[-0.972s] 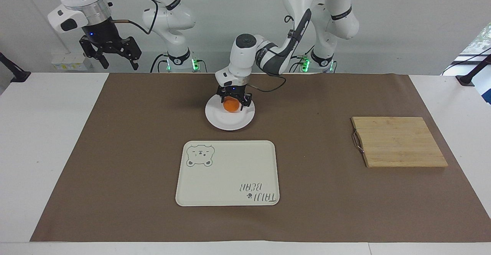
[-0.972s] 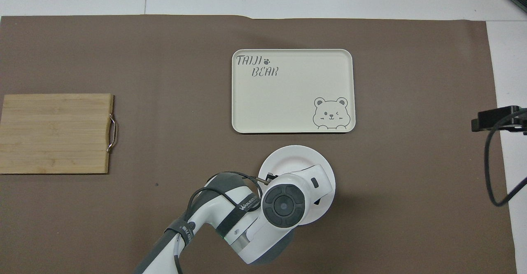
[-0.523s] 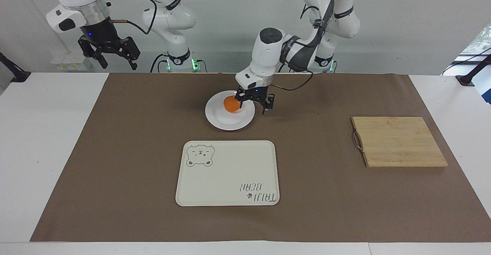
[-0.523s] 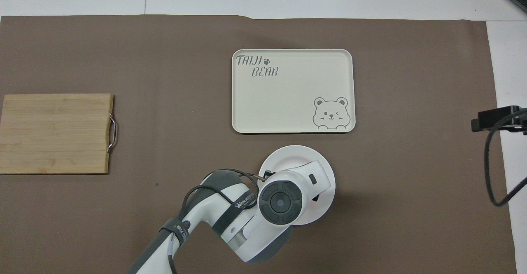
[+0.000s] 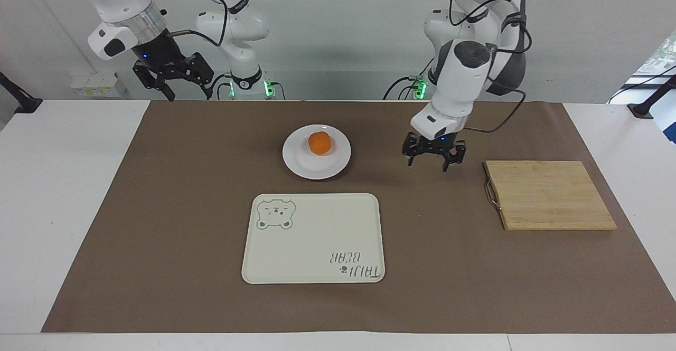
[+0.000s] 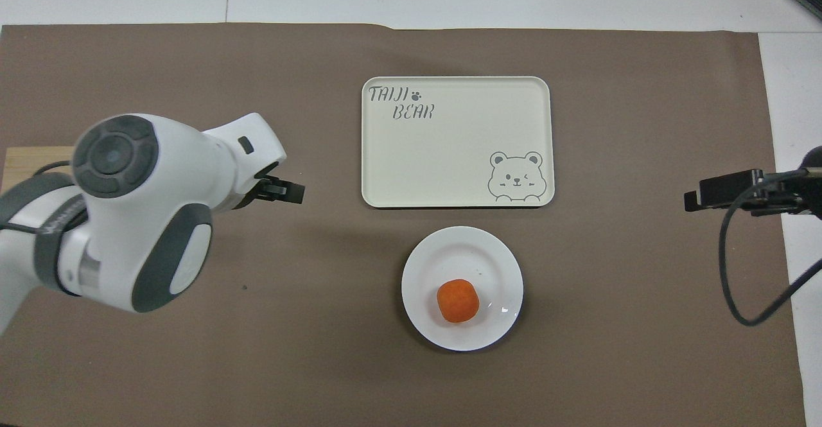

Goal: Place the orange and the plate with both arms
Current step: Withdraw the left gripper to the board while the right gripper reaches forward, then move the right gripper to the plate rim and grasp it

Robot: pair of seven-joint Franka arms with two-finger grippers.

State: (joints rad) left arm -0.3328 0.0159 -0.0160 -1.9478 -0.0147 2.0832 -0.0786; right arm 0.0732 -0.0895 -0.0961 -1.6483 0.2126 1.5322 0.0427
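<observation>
You are seeing the orange (image 5: pixel 319 143) sitting on the plate (image 5: pixel 301 163), left gripper (image 5: pixel 434 159) hanging beside the board (image 5: pixel 549 195), jaws spread, right gripper (image 5: pixel 177 79) waiting raised, jaws spread.

The room was bright, with soft, even light that seemed to come from above. Shadows were pale and short. The plate (image 6: pixel 462 247) threw a thin dark edge onto the brown mat (image 6: pixel 616 324) on the side nearer the robots. A faint grey shadow lay on the mat under the left arm (image 6: pixel 141 221). A tiny white shine sat on the plate's rim beside the orange (image 6: pixel 458 300). The tray (image 5: pixel 317 245) looked flat and glare-free. Both pictures were sharp, and the tabletop (image 5: pixel 63 192) edges stayed straight. A window at the picture's edge looked washed out.
</observation>
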